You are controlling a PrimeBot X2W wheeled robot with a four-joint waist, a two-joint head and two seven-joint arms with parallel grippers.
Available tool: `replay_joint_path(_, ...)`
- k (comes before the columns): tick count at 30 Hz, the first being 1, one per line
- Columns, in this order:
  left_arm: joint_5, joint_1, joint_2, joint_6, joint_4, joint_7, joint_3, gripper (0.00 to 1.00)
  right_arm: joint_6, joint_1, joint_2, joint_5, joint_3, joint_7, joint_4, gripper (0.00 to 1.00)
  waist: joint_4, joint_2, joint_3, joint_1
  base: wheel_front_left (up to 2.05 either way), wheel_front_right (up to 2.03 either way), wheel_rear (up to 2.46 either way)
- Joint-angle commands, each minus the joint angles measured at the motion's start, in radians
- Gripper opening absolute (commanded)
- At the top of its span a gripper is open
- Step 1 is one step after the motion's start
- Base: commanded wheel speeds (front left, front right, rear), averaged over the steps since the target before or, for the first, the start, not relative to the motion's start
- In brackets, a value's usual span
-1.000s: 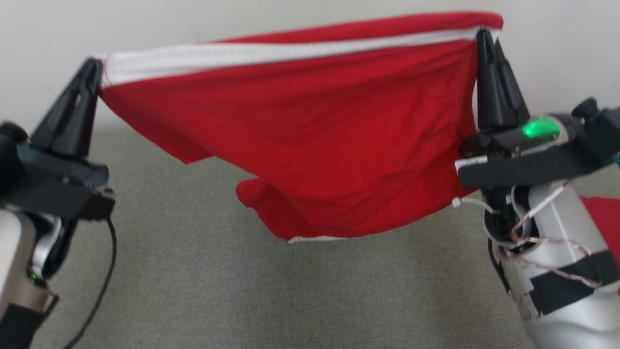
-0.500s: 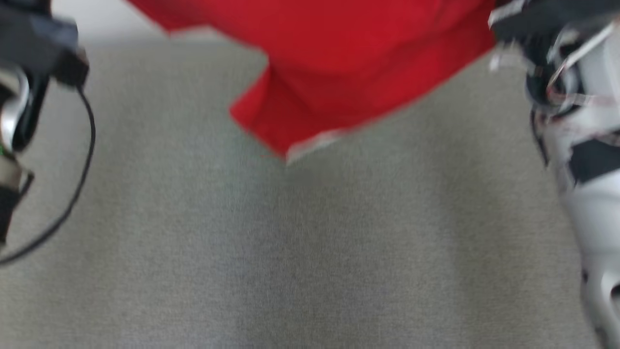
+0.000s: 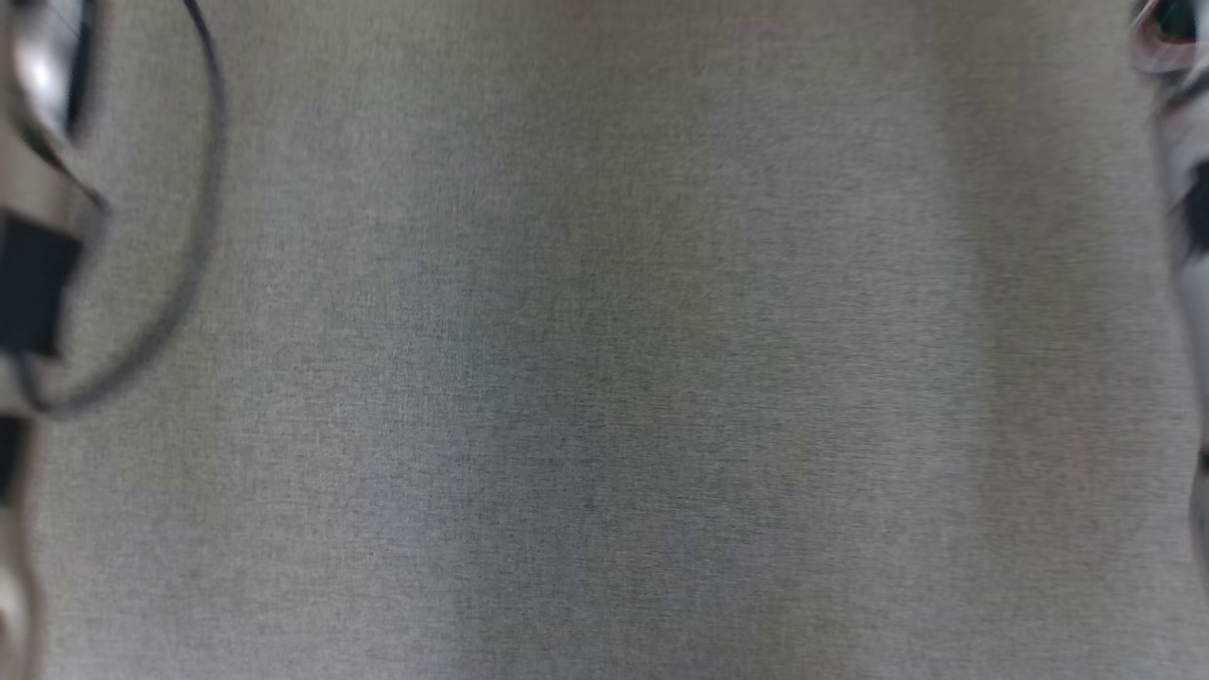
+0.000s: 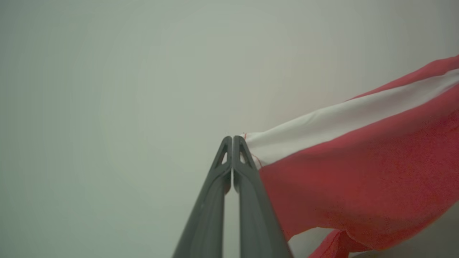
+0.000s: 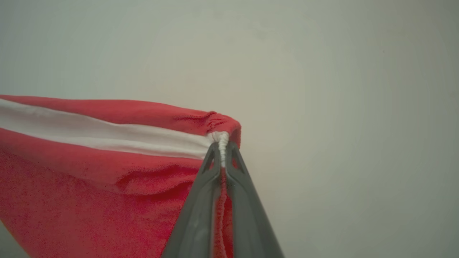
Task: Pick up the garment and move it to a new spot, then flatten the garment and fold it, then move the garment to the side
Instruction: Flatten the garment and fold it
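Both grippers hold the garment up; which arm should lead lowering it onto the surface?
Right, probably. The right gripper has the garment bunched between its fingers well below the tips, a deeper bite. The left gripper pinches only a corner of the white band at its tips, so it looks likelier to slip.

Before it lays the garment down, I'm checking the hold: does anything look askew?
Nothing looks damaged. The garment hangs between both shut grippers, but unevenly: the left gripper pinches only its corner, while the right gripper has the white-banded edge bunched in its grip.

Indoor room, kind unclear: pale bare wall (image 4: 107,71), grey woven surface (image 3: 604,378).
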Motion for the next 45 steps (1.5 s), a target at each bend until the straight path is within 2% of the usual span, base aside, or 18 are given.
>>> replay_joint_path(1,-0.007,0.044,-0.007,-0.002,0.000,-0.002,0.004,0.00,-0.003,0.027,-0.009,-0.004,0.006,-0.003,-0.003,0.00,0.027,-0.0002,0.037,-0.0004,0.00,0.00,0.00)
replay_joint_path(7,-0.008,0.336,-0.104,-0.014,-0.038,-0.003,0.070,0.00,-0.003,0.292,-0.035,0.065,0.057,-0.003,-0.046,0.00,0.031,-0.0002,-0.020,-0.0004,0.00,0.00,0.00)
replay_joint_path(13,-0.008,0.630,-0.191,-0.036,-0.015,-0.003,0.154,0.00,-0.003,0.596,-0.044,0.148,0.077,-0.004,-0.124,0.00,0.016,-0.0002,-0.130,-0.0004,0.00,0.00,0.00)
replay_joint_path(18,-0.007,0.830,-0.240,-0.050,0.012,-0.003,0.228,0.00,-0.003,0.815,-0.055,0.189,0.101,-0.003,-0.184,0.00,-0.001,-0.0002,-0.224,-0.0004,0.00,0.00,0.00)
replay_joint_path(23,-0.010,1.000,-0.280,-0.055,0.027,-0.003,0.291,0.00,-0.003,0.985,-0.049,0.190,0.074,-0.004,-0.197,0.00,-0.017,-0.0002,-0.321,-0.0004,0.00,0.00,0.00)
replay_joint_path(27,-0.018,1.117,-0.300,-0.056,0.021,-0.003,0.291,0.00,-0.003,1.101,-0.028,0.180,0.053,-0.004,-0.193,0.00,-0.021,-0.0002,-0.400,-0.0004,0.00,0.00,0.00)
replay_joint_path(32,-0.044,1.271,-0.293,-0.057,0.004,-0.003,0.264,0.00,-0.003,1.263,0.021,0.158,0.035,-0.004,-0.192,0.00,-0.017,-0.0002,-0.508,-0.0004,0.00,0.00,0.00)
replay_joint_path(35,-0.057,1.328,-0.282,-0.057,-0.005,-0.003,0.233,0.00,-0.003,1.320,0.045,0.147,0.034,-0.004,-0.195,0.00,-0.019,-0.0002,-0.532,-0.0004,0.00,0.00,0.00)
replay_joint_path(45,-0.097,1.432,-0.293,-0.057,-0.012,-0.003,0.260,0.00,-0.003,1.410,0.086,0.132,0.089,-0.004,-0.174,0.00,-0.028,-0.0002,-0.580,-0.0004,0.00,0.00,0.00)
